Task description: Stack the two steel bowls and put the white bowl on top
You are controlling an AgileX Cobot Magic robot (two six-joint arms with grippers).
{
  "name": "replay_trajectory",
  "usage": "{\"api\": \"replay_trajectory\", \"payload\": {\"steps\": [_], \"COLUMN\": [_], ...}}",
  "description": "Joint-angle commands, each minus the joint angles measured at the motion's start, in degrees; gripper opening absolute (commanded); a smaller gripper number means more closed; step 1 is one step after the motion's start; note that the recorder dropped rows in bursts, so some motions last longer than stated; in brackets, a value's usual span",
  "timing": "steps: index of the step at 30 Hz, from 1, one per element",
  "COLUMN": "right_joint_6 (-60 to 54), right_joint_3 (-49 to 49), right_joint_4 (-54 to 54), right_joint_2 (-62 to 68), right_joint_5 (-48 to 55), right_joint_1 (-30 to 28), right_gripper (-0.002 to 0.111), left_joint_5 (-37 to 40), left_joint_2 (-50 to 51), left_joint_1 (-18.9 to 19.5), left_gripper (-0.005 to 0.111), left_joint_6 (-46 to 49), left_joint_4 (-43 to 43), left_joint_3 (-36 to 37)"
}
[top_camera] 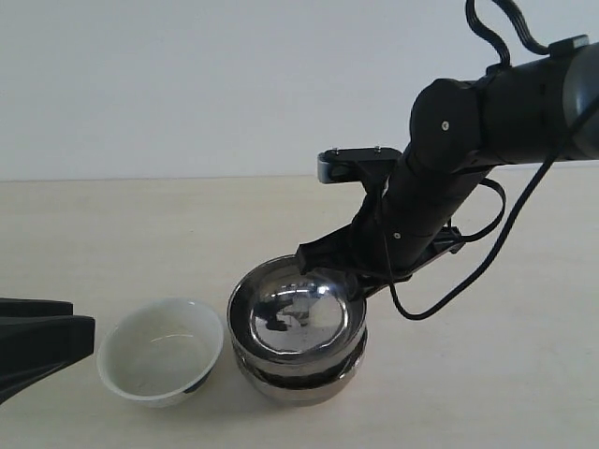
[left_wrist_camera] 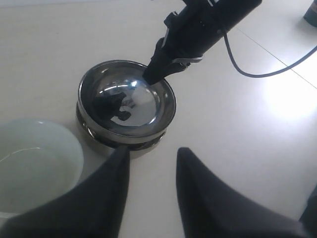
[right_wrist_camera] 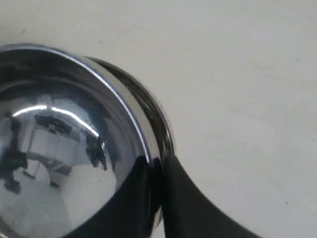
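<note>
The two steel bowls stand nested near the table's front middle. The upper steel bowl (top_camera: 298, 318) sits slightly tilted inside the lower steel bowl (top_camera: 299, 382). My right gripper (top_camera: 314, 257) is shut on the upper bowl's far rim, one finger inside and one outside, as the right wrist view shows (right_wrist_camera: 157, 166). The white bowl (top_camera: 161, 351) stands upright and empty on the table, just left of the stack and nearly touching it. My left gripper (left_wrist_camera: 152, 153) hangs open with nothing between its fingers, near the front edge, left of the white bowl (left_wrist_camera: 34, 163).
The pale table (top_camera: 487, 393) stretches right of and behind the stack. The right arm (top_camera: 468, 140) and its cable (top_camera: 468, 281) hang over the table's right half. A dark object (left_wrist_camera: 311, 12) shows at one edge of the left wrist view.
</note>
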Motion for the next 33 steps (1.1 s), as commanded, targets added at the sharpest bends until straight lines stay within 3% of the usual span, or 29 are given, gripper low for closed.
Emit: {"api": "replay_trajectory", "payload": {"steps": [1, 33], "right_joint_6": [0.0, 1.7], "right_joint_3": [-0.3, -0.1], "right_joint_4": [-0.1, 1.7], "right_joint_2": [-0.2, 2.7], "right_joint_5": [0.7, 0.5], "right_joint_1": [-0.1, 0.0], "right_gripper": [0.000, 0.001], "left_joint_5": [-0.2, 0.0], "left_joint_2": [-0.3, -0.3], "left_joint_1": [-0.1, -0.1], "left_gripper": [0.031, 0.031], "left_joint_6": [-0.5, -0.5], "left_joint_4": [0.1, 0.1], "left_joint_3": [0.3, 0.3]}}
